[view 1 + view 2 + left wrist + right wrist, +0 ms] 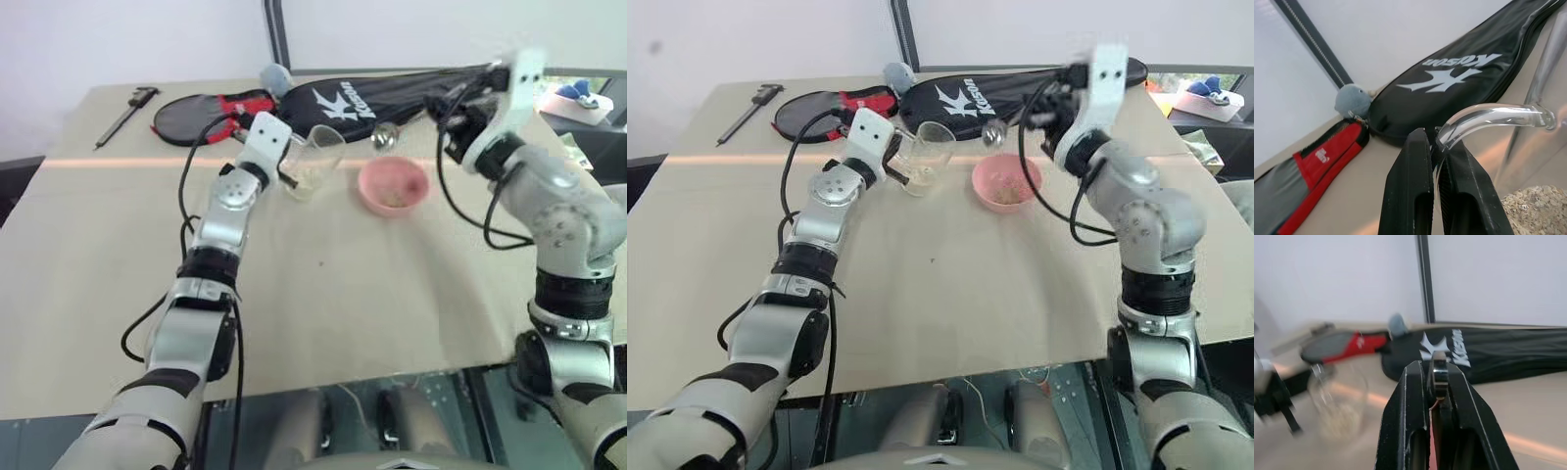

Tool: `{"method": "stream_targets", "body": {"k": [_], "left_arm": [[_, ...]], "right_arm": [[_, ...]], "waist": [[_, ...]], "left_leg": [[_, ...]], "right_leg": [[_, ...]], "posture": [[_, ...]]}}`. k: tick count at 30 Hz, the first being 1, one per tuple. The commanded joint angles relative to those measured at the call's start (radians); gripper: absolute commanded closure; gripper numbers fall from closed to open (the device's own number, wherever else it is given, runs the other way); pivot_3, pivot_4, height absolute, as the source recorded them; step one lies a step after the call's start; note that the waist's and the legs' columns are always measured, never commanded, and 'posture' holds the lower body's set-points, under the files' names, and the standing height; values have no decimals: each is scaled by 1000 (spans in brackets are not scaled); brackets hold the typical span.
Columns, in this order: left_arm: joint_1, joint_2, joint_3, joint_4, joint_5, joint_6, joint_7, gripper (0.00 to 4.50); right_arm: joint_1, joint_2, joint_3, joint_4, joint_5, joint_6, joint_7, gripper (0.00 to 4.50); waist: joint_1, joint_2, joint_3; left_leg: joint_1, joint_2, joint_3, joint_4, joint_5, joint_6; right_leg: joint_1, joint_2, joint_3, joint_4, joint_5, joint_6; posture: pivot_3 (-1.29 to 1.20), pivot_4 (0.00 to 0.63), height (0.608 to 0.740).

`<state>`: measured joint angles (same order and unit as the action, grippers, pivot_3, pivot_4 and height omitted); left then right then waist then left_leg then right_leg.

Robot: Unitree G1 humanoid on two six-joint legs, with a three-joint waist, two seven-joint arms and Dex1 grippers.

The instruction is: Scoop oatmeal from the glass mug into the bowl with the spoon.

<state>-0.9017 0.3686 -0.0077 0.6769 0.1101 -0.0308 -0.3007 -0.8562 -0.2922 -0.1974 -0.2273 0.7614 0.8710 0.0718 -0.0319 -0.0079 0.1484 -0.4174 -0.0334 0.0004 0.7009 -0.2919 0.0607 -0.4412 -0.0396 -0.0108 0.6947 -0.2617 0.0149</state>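
Observation:
The glass mug (315,157) is held tilted above the table, with pale oatmeal (1540,208) in its bottom. My left gripper (1434,139) is shut on the mug's curved glass handle. To the right of the mug sits the pink bowl (394,186), which holds a few oat flakes (397,199). My right gripper (1043,111) is raised behind the bowl and shut on the handle of the spoon (1439,372). The spoon's shiny oval end (384,137) hangs in the air just beyond the bowl's far rim, between mug and bowl.
A long black racket bag (392,98) and a red-and-black cover (211,113) lie along the table's far side, with a grey soft ball (274,75) between them. A caliper (127,108) lies far left. A white tray (578,100) sits off the right edge.

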Motion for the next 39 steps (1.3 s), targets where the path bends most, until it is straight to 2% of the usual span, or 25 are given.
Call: {"method": "stream_targets", "body": {"k": [1, 8, 14, 17, 21, 24, 27, 32, 36, 39], "left_arm": [[-7, -14, 21, -101, -37, -4, 3, 4440], [47, -42, 26, -219, -75, -28, -7, 4440], [129, -60, 49, -338, -132, -12, -10, 4440], [184, -75, 70, -389, -172, 15, -9, 4500], [241, -80, 105, -408, -220, 47, -13, 4500], [285, -96, 171, -403, -287, 72, 14, 4500], [324, -94, 233, -351, -345, -7, -22, 4500], [371, -79, 329, -279, -396, -115, -36, 4500], [428, -70, 390, -224, -423, -196, -39, 4500], [450, -62, 414, -196, -421, -246, -31, 4500]], "right_arm": [[-43, 54, -27, -55, 87, 60, -52, 4500], [-23, 136, 50, -32, 42, 68, -67, 4500], [-10, 131, 188, 5, -53, 46, 20, 4500], [4, 114, 251, 21, -100, 16, 97, 3520], [18, 79, 229, -12, -114, -3, 148, 1555], [97, -40, 231, -132, -117, -23, 256, 144], [245, -160, 228, -260, -117, -149, 440, 144], [502, -301, 186, -383, -193, -334, 581, 144], [729, -311, 123, -421, -254, -555, 669, 144], [840, -309, 91, -438, -285, -664, 702, 144]], "waist": [[0, 0, 0], [-1, 0, 0], [-8, 0, 0], [-9, 0, 0], [-7, 0, 0], [2, 0, -1], [9, -1, -1], [19, -1, -1], [20, -2, -2], [22, -2, -2]], "left_leg": [[0, 0, 0, 0, 0, 0], [0, -1, 0, 0, 0, 0], [1, -1, 0, 0, 0, 0], [1, -1, 0, 0, 0, 0], [1, -1, 0, 0, 0, 0], [1, -1, -1, 0, 0, 0], [1, -1, -1, 0, 0, 0], [2, 0, -1, 0, 0, 0], [4, 0, -1, 1, 0, 0], [6, 0, -1, 1, 0, 0]], "right_leg": [[0, 0, 0, 0, 0, 0], [0, 0, 0, 0, 0, 0], [0, 0, 0, 0, 0, 0], [0, 0, 0, 0, 0, 0], [0, 0, 0, 0, 0, 0], [1, -1, 0, -1, 0, 0], [1, -1, 0, -2, 0, 0], [2, 0, 0, -1, 0, 0], [5, 0, 0, -2, 0, 0], [7, 0, 0, -3, 0, 0]], "posture": [[0, 150, 740], [0, 150, 740], [0, 150, 740], [0, 150, 740], [0, 150, 740], [0, 150, 740], [0, 150, 740], [0, 150, 740], [0, 150, 740], [0, 150, 740]]}}
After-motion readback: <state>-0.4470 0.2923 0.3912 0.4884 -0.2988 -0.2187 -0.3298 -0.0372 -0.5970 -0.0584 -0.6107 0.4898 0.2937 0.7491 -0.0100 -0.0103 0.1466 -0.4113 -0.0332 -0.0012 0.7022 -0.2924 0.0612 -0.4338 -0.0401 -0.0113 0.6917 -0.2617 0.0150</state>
